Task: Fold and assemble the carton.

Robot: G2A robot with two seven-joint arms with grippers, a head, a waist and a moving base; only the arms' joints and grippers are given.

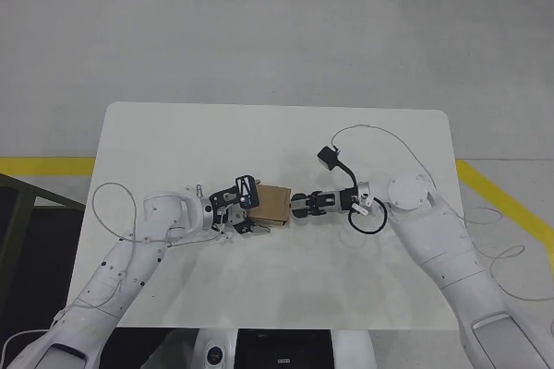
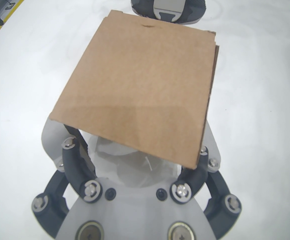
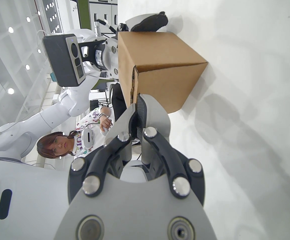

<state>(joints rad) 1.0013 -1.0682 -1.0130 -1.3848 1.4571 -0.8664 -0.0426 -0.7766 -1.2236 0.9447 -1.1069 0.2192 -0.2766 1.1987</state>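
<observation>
we see the carton (image 1: 272, 203), a boxy cube of matte brown cardboard, between the spread metal fingers of the left gripper (image 2: 130, 128). on its far side the right gripper (image 3: 138, 102), ribbed black pads pressed together, touches its raw corrugated edge. beneath both lies the smooth white table (image 1: 258, 129).

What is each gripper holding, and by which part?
The right gripper pinches the carton by a raw cardboard edge at one end. The left gripper is at the opposite end; its hold cannot be told.
</observation>
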